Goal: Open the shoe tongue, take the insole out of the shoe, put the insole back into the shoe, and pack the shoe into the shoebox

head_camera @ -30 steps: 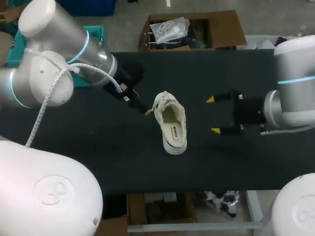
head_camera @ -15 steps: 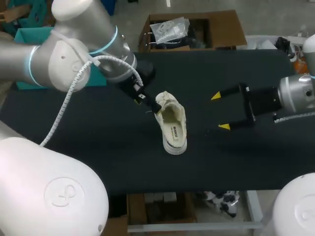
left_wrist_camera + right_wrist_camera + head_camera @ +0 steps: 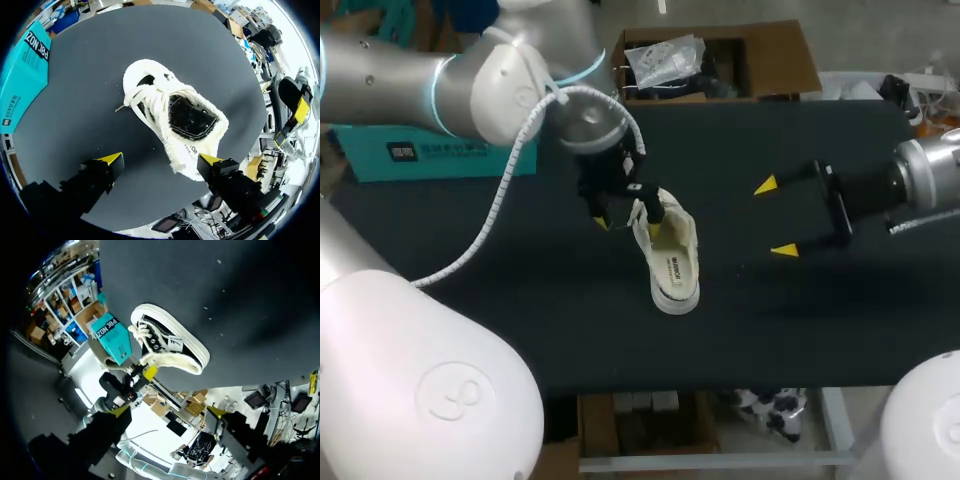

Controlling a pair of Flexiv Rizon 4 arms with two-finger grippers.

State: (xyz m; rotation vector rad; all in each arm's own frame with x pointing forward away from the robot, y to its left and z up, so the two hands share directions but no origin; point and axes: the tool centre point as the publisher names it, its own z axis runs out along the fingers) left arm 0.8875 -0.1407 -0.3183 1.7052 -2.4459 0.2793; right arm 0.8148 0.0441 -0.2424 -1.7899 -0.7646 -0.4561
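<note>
**Head view:** Your left hand [image 3: 623, 215], fingers spread, hangs by the laced toe of the cream fabric low-top shoe [image 3: 672, 252], which lies mid-way across the black desk [image 3: 520, 300]. The right hand [image 3: 775, 217], also spread, is well apart to the right. With nothing bracing the shoe, a tongue pull may drag it.

**Left wrist view:** The laces lie loose over the tongue, so closing may catch them instead.

**Right wrist view:** The shoe lies ahead, within bracing reach.

Shoe [image 3: 670, 255] cream-white (side panel black, sole white); table [image 3: 770, 330] black; shoebox [image 3: 440, 162] teal, white lettering.
</note>
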